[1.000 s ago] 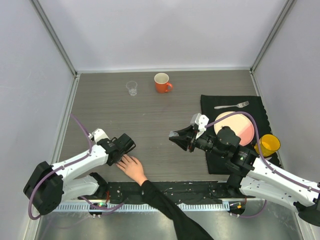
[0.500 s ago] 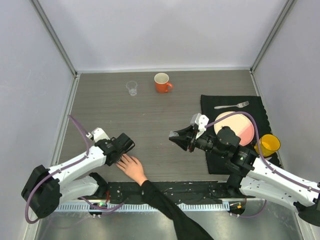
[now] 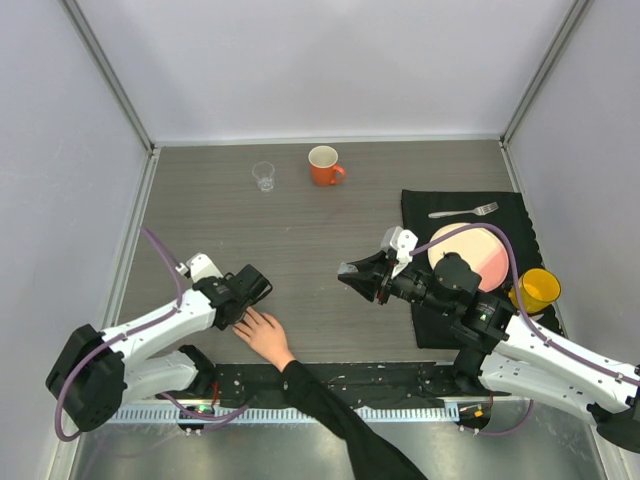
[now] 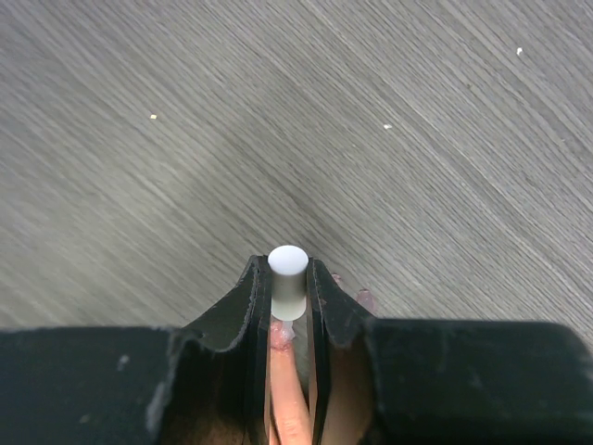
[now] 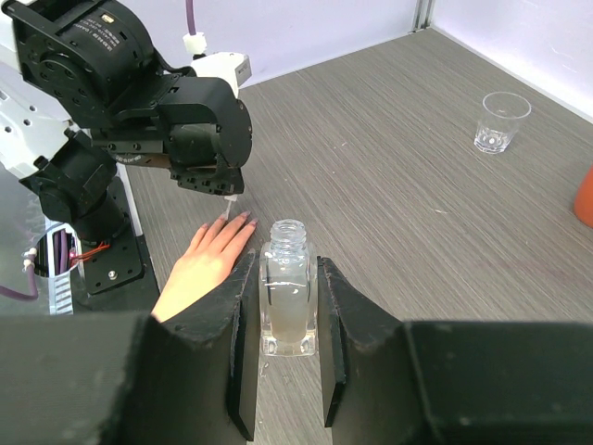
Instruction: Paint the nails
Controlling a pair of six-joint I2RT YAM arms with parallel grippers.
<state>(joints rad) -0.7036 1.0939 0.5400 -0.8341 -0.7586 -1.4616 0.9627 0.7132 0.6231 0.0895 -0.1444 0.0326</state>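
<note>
**Brush poised on the fingertip, left arm has the job**

Nearest in, the black sleeve (image 3: 330, 410) comes up from the table's front edge. The human hand (image 3: 262, 335) lies flat, palm down, with its fingers spread and pointing away towards the far left. The left gripper (image 3: 250, 290) is right on top of those fingertips and far nearer than the right one.

From the left wrist, the left gripper's jaws are clamped on a smooth white cylindrical brush cap (image 4: 288, 278), held upright. One finger (image 4: 285, 399) runs straight up the frame between the jaws. Its long axis lines up with the gripper, and its nail sits directly beneath the cap. More of the nails (image 4: 366, 298) peek out just to the right, small, glossy and pinkish. From the right wrist view a thin pale stem (image 5: 225, 209) drops to the fingertips. I judge the coming stroke must run along that finger line, not across it.

Further out, well apart to the right, the right gripper (image 3: 355, 275) is closed on a small clear glass bottle (image 5: 285, 297). The bottle is square-shouldered, uncapped, open-mouthed and upright, held well above the grey wood-grain table (image 3: 300, 220).

Beyond that lies a black mat (image 3: 520, 215) with a pink plate (image 3: 480, 250) and a metal fork (image 3: 465, 211), and a yellow cup (image 3: 538, 290) at its edge. At the far side stand an orange mug (image 3: 324, 165) and a clear plastic cup (image 3: 263, 176).
</note>
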